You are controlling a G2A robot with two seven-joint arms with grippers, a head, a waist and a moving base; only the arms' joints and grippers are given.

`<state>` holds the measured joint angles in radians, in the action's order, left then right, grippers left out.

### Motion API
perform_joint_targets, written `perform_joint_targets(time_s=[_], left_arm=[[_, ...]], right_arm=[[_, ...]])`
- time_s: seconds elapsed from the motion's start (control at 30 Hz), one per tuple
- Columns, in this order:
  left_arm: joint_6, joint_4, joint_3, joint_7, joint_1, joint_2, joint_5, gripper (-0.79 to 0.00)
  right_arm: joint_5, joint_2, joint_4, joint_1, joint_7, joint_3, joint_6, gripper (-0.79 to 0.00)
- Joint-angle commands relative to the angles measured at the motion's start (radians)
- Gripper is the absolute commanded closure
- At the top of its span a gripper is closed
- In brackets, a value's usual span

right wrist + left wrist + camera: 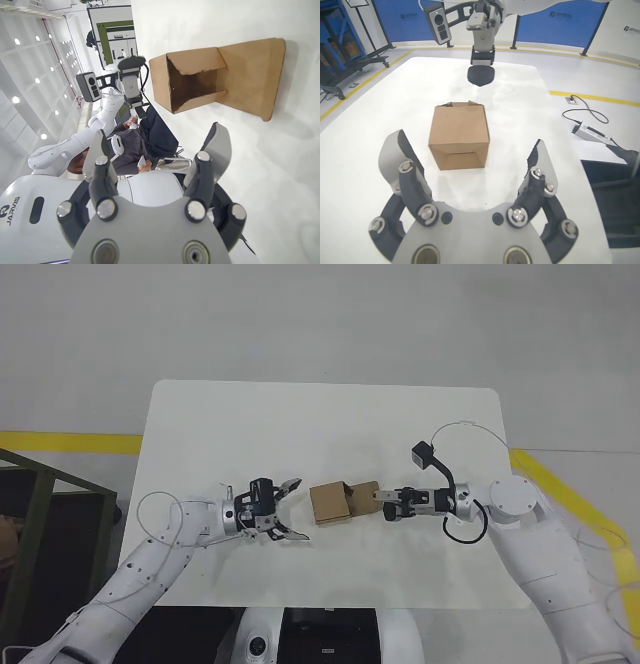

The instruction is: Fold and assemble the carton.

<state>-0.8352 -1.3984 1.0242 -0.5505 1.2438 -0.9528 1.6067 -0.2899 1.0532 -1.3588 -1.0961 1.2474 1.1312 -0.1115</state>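
A brown carton lies on its side in the middle of the white table. Its closed end faces my left gripper, which stands open a short way off with nothing between its fingers. The carton's open end faces my right gripper, which is also open and apart from it. One long flap lies flat on the table beside the opening, and a torn inner flap folds inward. The right gripper hangs just beyond the carton in the left wrist view.
The table's near edge runs well back from both grippers. A green frame stands off the table's left side. On the floor to the right lie a cable and a small power box.
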Motion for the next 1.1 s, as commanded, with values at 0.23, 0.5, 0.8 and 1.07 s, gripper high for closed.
perform_joint_targets(time_s=[0.23,0.5,0.8,1.07], left_arm=[[0.077,0.06,-0.111,0.13,-0.095,-0.051,-0.055,-0.785],[0.09,0.106,-0.146,0.124,-0.122,-0.069,-0.055,-0.785],[0.09,0.122,-0.155,0.12,-0.117,-0.076,-0.065,-0.785],[0.081,0.142,-0.157,0.129,-0.121,-0.082,-0.087,-0.554]], right_arm=[[-0.002,-0.002,0.017,0.007,0.004,-0.004,-0.01,-0.656],[-0.008,-0.006,0.015,0.003,0.005,-0.001,-0.015,-0.653],[-0.007,-0.006,0.015,0.018,0.005,-0.013,-0.012,-0.668],[-0.004,-0.008,0.018,0.024,0.004,-0.017,-0.006,-0.665]])
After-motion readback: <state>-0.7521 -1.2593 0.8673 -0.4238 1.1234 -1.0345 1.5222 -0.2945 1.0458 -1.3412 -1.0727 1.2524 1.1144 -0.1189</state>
